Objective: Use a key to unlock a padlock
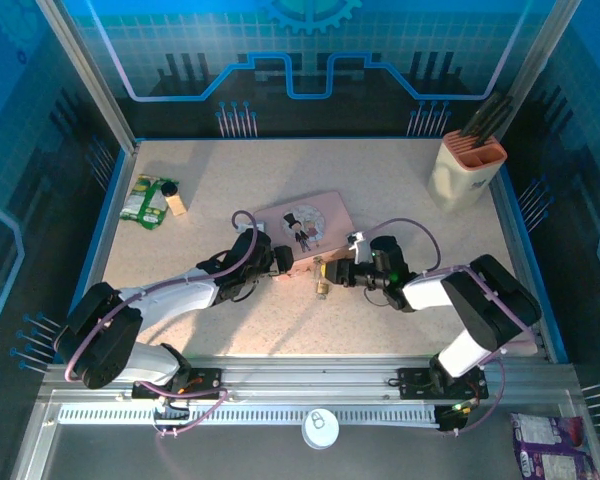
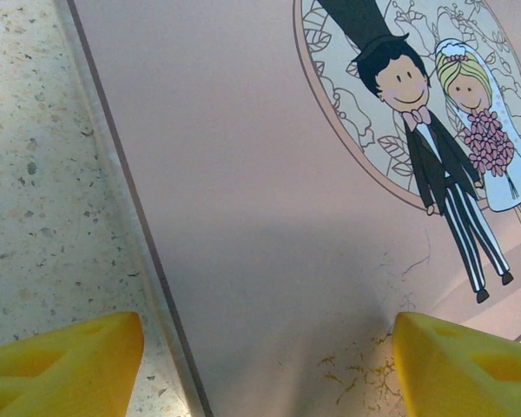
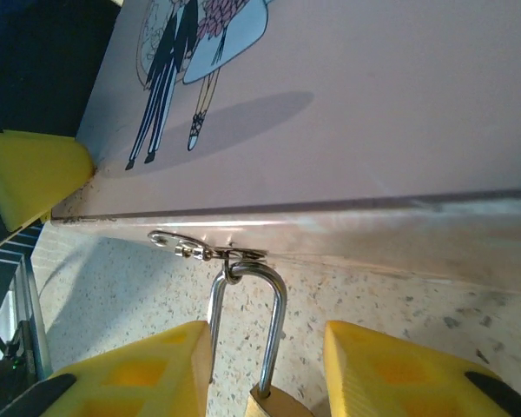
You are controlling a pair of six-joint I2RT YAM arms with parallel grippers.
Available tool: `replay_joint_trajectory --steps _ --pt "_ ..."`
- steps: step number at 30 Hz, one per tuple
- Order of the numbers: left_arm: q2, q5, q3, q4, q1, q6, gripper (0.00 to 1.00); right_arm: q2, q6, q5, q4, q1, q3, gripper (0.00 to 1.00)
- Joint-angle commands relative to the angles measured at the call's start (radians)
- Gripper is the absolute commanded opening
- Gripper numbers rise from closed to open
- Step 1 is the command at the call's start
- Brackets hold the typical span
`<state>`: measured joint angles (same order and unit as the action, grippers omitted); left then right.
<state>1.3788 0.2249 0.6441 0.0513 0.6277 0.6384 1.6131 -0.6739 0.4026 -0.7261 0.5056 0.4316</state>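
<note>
The brass padlock [image 1: 322,276] lies on the table at the near edge of the pink tin [image 1: 305,225]. Its silver shackle [image 3: 250,313] is hooked through the tin's small metal clasp [image 3: 195,251]. My right gripper [image 3: 265,365] straddles the padlock with its jaws open. One yellow finger sits against the shackle's left leg and the other stands a little apart. My left gripper [image 2: 269,365] is open at the tin's near left corner, one finger [image 2: 469,365] over the lid [image 2: 243,174] and one over the table. The key is hidden.
A beige knife holder [image 1: 467,165] stands at the back right. A green packet [image 1: 143,200], a small black object [image 1: 168,188] and a tan block [image 1: 177,205] lie at the back left. Blue side walls border the table.
</note>
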Motion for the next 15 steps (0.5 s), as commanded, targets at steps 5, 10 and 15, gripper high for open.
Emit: replay_joint_trajectory --steps 5,10,15 --pt "0.003 0.007 -0.04 -0.107 0.009 0.008 0.76 0.081 -0.046 -0.003 -0.131 0.035 0.015 0.36" --pt "-0.001 0.008 -0.04 -0.11 0.008 0.009 0.76 0.105 -0.047 -0.014 -0.137 0.044 0.018 0.33" --pt "-0.009 0.009 -0.044 -0.106 0.01 0.017 0.75 0.115 -0.047 -0.031 -0.141 0.057 0.019 0.29"
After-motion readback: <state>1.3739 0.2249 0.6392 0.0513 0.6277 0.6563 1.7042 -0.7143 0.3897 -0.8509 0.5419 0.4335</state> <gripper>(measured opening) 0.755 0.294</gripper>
